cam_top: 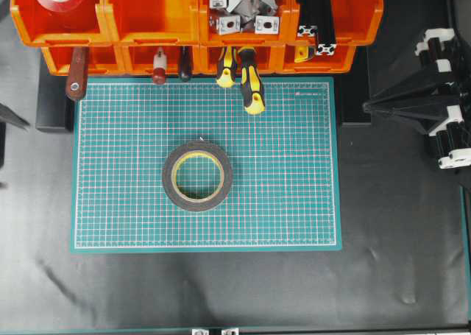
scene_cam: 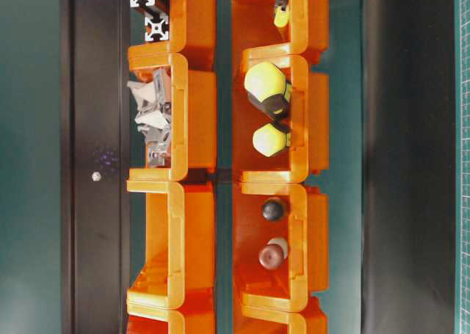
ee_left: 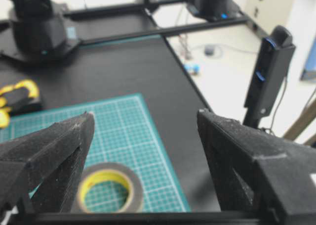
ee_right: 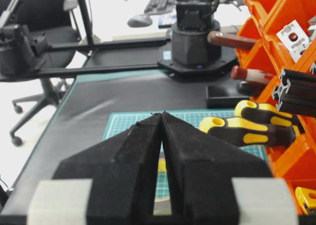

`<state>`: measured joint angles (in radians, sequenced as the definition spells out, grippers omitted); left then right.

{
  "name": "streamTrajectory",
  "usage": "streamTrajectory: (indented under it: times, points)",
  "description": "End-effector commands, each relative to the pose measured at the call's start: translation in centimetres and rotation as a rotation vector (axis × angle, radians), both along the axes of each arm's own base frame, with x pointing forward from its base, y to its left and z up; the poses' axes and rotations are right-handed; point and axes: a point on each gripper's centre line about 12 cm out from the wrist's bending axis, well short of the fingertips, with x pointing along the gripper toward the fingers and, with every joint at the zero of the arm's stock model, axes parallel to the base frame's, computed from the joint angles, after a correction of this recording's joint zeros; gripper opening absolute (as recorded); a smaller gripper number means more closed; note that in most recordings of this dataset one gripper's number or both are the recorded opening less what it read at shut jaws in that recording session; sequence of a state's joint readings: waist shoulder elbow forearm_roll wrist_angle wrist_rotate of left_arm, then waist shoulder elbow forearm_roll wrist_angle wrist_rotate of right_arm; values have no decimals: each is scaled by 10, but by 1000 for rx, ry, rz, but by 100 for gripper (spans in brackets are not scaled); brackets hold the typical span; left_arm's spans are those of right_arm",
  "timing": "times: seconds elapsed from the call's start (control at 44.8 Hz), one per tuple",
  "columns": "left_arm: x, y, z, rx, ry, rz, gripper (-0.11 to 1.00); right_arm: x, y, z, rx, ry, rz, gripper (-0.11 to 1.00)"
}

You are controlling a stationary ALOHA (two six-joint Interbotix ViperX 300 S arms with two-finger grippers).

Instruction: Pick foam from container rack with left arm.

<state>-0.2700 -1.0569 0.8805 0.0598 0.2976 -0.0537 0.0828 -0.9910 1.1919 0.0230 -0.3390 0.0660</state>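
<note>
The wide roll of foam tape with black ring face, yellow inner core and cream-beige outer band [cam_top: 197,176] lies flat near the middle of the green gridded cutting mat [cam_top: 294,202], outside the bright orange plastic container rack [cam_top: 147,26] that runs along the mat's far edge. The left arm's black lattice triangular gripper [ee_left: 143,131] is released, its two fingers [ee_left: 54,146] spread wide apart; in the left wrist view the foam roll [ee_left: 109,190] sits on the mat below and slightly left of the gap between them, touching neither finger. The right arm's black gripper [ee_right: 161,118] is clenched, fingertips pressed together on nothing, and rests at the right side of the table [cam_top: 412,103], well apart from the roll. Beyond the right gripper's tips and to their right, yellow-and-black tool handles [ee_right: 247,128] protrude from the rack's lower bins over the mat
</note>
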Motion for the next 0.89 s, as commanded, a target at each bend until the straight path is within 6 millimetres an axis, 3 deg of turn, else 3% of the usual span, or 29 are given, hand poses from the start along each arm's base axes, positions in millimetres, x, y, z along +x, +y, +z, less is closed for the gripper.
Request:
streamTrajectory:
  times: [0.0, 0.223, 0.872]
  points:
    - [-10, 10, 6, -12, -54, 40, 80, 2, 0, 9, 7, -27, 1, 0]
    - [-20, 19, 4, -29, -127, 80, 79, 1, 0, 10, 9, -32, 1, 0]
    - [-14, 18, -5, -55, -135, 81, 79, 1, 0, 10, 7, -32, 1, 0]
